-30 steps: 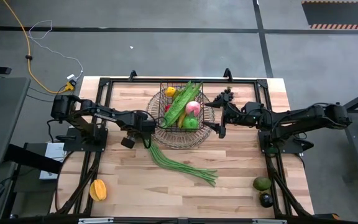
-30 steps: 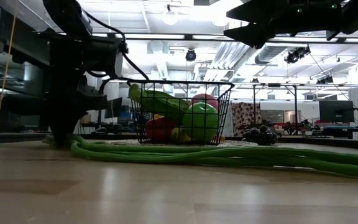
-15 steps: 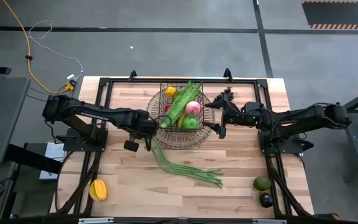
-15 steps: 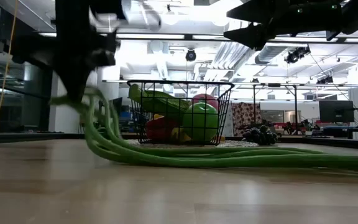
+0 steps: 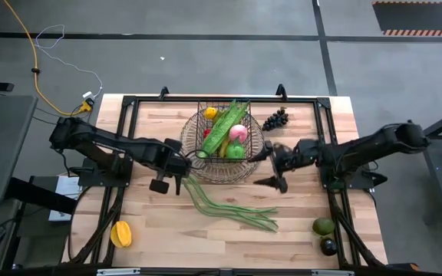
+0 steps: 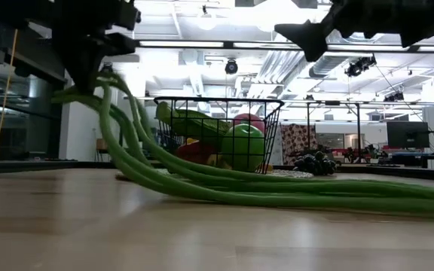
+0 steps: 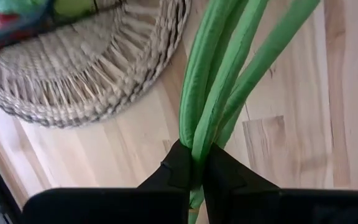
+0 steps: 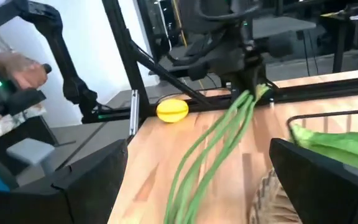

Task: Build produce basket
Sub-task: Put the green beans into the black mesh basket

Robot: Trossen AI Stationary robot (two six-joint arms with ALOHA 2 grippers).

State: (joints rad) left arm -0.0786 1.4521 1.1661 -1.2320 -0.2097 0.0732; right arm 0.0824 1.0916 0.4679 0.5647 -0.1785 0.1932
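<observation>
Gripping the long green beans (image 7: 213,93) at one end, the left hand (image 7: 191,169) sits just off the basket's (image 5: 222,170) near-left rim, pinched tight; the beans' gripped end is lifted, the rest trails across the bench (image 5: 159,222). Right hand (image 5: 271,165) hovers at the basket's right side, fingers spread, holding nothing. Basket holds a green apple (image 6: 243,147), pink apple (image 5: 238,133), lemon (image 5: 210,113). Grapes (image 5: 275,119) lie beside it, far right.
</observation>
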